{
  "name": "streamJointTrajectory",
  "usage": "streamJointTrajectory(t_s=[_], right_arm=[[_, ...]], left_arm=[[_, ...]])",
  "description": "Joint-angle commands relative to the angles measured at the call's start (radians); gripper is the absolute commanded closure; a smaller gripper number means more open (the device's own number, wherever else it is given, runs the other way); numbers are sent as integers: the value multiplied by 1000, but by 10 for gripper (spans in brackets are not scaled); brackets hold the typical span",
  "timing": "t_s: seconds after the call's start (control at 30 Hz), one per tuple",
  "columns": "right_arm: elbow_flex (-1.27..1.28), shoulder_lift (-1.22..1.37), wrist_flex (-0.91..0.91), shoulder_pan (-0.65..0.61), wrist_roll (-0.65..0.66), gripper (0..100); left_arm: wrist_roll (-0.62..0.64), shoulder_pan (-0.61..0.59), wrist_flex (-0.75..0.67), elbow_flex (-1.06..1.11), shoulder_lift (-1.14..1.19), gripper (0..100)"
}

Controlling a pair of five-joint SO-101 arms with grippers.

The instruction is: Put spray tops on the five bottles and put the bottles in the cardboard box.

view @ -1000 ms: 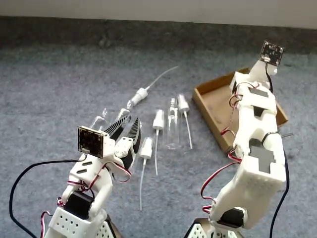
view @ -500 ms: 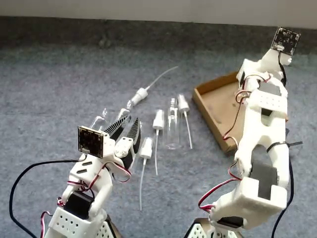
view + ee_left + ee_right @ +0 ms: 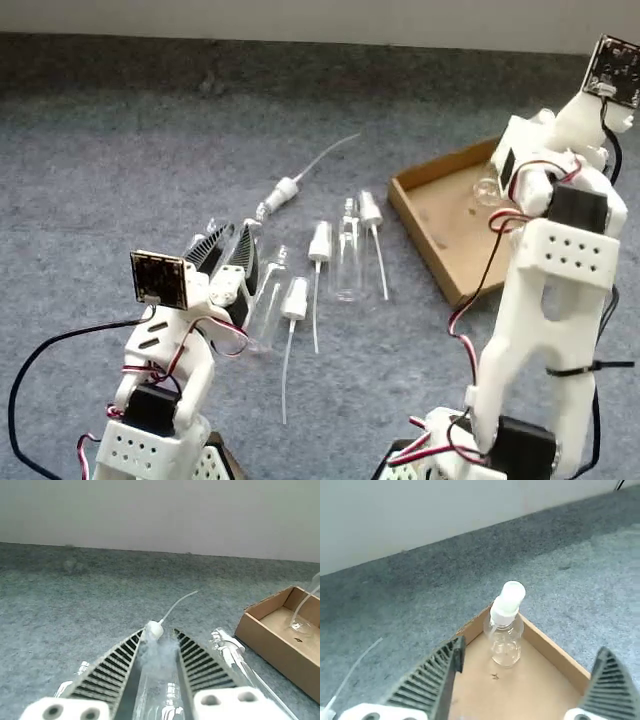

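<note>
My left gripper point(image 3: 226, 250) is low over the carpet, open, its fingers on either side of a clear bottle point(image 3: 159, 680) lying there; I cannot tell if they touch it. More clear bottles point(image 3: 265, 295) point(image 3: 348, 252) and loose white spray tops point(image 3: 295, 298) point(image 3: 320, 243) point(image 3: 370, 210) point(image 3: 284, 190) lie beside it. My right gripper point(image 3: 530, 649) hangs wide open above the cardboard box point(image 3: 440, 232). One bottle with a white spray top point(image 3: 506, 625) sits in the box's far corner, free of the fingers.
Grey carpet covers the table up to a pale wall at the back. The right arm's white body point(image 3: 550, 300) stands over the box's near right part. Open carpet lies to the far left.
The right arm has lifted and swung up and to the right. The left gripper has shifted left, uncovering a bottle beside it.
</note>
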Motion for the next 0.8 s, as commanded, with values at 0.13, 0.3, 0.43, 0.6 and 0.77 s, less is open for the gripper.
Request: streamJointTrajectory(t_s=[0.13,0.3,0.43,0.6,0.77], right_arm=[[-27,-255,171,-193,2,861],[-27,-280,265,-383,2,860],[-25,-200,283,-506,0,860],[-27,-1,320,-604,-5,860],[-33,231,314,-621,-6,858]], left_arm=[[-12,-39,-6,7,-19,945],[-6,-162,-6,-30,-19,947],[-6,-194,-9,-30,-19,947],[-9,-194,-40,-19,-19,947],[-11,-196,-38,-19,-19,947]])
